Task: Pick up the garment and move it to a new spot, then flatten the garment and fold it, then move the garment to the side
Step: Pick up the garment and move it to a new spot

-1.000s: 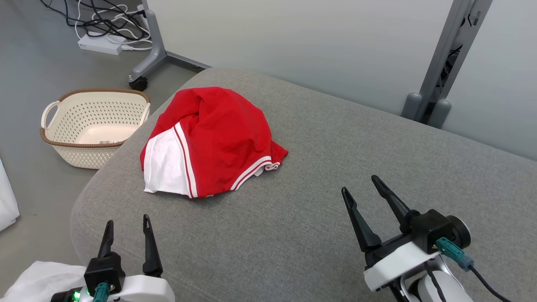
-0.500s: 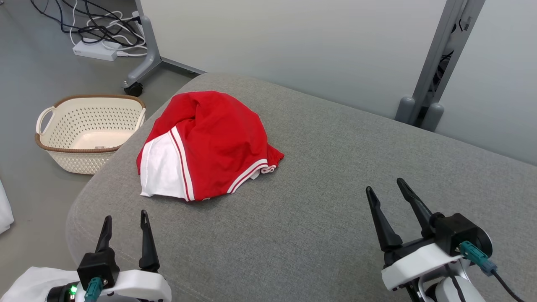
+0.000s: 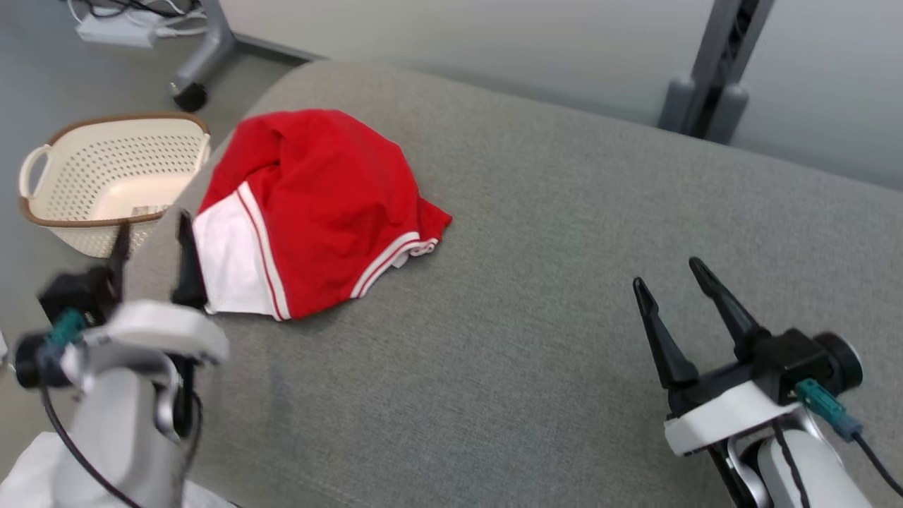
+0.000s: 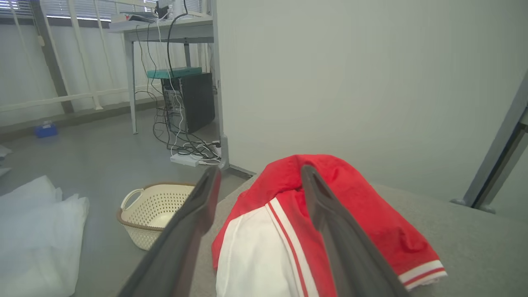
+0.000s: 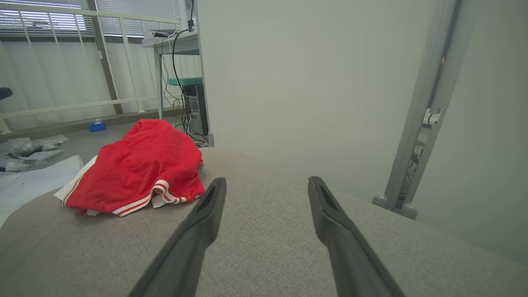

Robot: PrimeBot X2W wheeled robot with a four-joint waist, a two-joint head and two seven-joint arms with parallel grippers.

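Observation:
The garment (image 3: 317,204) is a crumpled red piece with a white panel and white stripes, heaped on the left part of a grey cushion (image 3: 536,282). My left gripper (image 3: 153,226) is open just left of the garment's white panel, at the cushion's left edge. In the left wrist view the garment (image 4: 363,218) lies ahead, between and to the right of the open fingers (image 4: 194,218). My right gripper (image 3: 670,271) is open over the bare cushion, well to the right of the garment. In the right wrist view the garment (image 5: 140,169) sits to the left, beyond the fingers.
A cream perforated basket (image 3: 99,159) stands on the floor left of the cushion. A wheeled stand foot (image 3: 194,67) and cables lie behind it. A grey post (image 3: 712,70) rises by the wall at the back right. White sheeting (image 4: 37,231) covers the floor at left.
My left gripper has risen and moved forward to the garment's left edge. The head camera has tilted, shifting the scene. The right gripper has moved sideways and slightly down.

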